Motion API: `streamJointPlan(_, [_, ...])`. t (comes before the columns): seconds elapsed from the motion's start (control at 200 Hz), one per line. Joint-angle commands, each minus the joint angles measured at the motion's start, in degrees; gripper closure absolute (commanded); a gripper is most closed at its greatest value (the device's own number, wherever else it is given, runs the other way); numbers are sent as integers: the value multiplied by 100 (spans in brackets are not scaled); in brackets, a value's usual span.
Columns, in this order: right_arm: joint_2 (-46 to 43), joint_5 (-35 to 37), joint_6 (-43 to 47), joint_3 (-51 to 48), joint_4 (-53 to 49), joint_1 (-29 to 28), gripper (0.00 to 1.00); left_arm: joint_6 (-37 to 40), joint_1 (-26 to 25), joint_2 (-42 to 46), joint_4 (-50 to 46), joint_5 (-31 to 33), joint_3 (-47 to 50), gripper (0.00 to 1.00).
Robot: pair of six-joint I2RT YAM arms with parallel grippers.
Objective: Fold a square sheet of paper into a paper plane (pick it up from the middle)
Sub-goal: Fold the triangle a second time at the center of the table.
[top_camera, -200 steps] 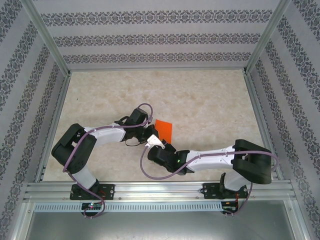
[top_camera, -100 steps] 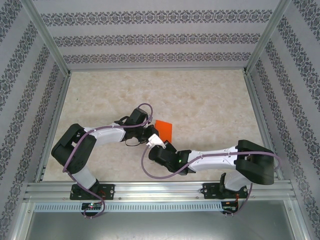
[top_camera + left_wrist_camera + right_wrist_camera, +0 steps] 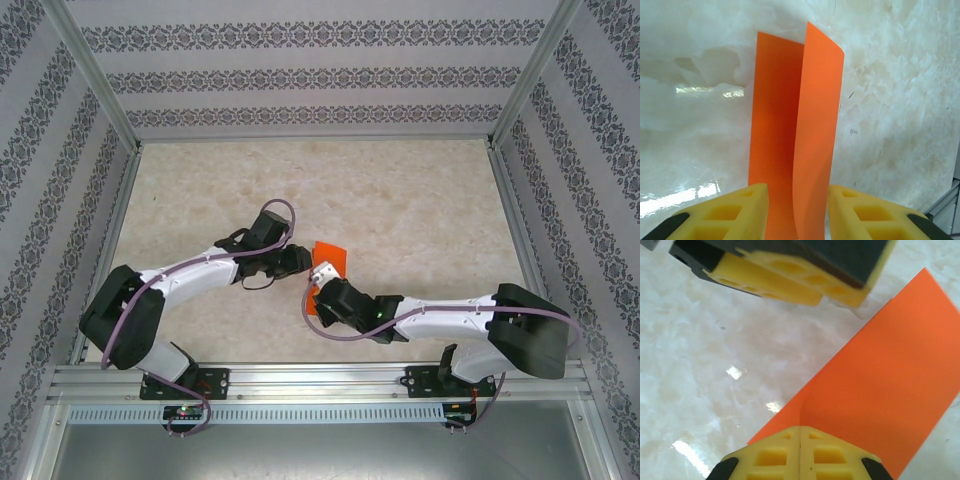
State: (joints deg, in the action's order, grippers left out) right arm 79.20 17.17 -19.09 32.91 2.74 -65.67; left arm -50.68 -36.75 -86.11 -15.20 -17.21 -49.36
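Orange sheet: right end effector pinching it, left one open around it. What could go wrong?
1. The right end effector is shut on one edge of the square sheet of paper; a pull could tear it.
2. The left end effector stands open around the sheet, whose flaps are sprung apart; the fold may reopen.
3. The end effectors sit close together and might collide.

**Desk:** How many sheets do you have out there?

**Me:** I count one orange sheet (image 3: pixel 330 256), showing two flaps on my left wrist feed.

**Desk:** And hardware?

**Me:** I see two arms, the left arm (image 3: pixel 190 280) and the right arm (image 3: pixel 440 318). That makes two grippers, the left gripper (image 3: pixel 797 192) and the right gripper (image 3: pixel 800 432). Each has two yellow fingers (image 3: pixel 747 206), four altogether. I also count two purple cables (image 3: pixel 138 300) and one table (image 3: pixel 420 190).
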Motion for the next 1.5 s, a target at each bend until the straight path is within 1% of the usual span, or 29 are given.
streamJointPlan(0.0, [-168, -706, -392, -146, 492, 185, 100, 187, 44, 217, -254, 319, -9, 63])
streamJointPlan(0.115, [-227, -1131, -717, -302, 800, 389, 99, 216, 41, 261, -156, 214, 92, 66])
streamJointPlan(0.22, [-234, -1666, -1056, -447, 1028, 749, 99, 189, 41, 231, 3, 79, 193, 69])
streamJointPlan(0.385, [-245, -2408, -1428, -537, 1115, 1227, 99, 163, 36, 198, 125, -28, 247, 70])
streamJointPlan(0.505, [-273, -2665, -1591, -625, 1188, 1452, 99, 241, 31, 223, 68, -36, 237, 70])
streamJointPlan(0.629, [-263, -2820, -1616, -594, 1072, 1614, 99, 216, 37, 245, 244, -91, 313, 70])
streamJointPlan(0.849, [-361, -2772, -1677, -646, 988, 1708, 98, 191, 37, 238, 256, -131, 290, 70])
streamJointPlan(1.254, [-473, -2876, -1793, -766, 1102, 1864, 98, 146, 32, 331, 253, -110, 308, 70])
streamJointPlan(1.494, [-293, -2959, -1868, -774, 1254, 1932, 97, 158, 36, 304, 239, -141, 288, 69])
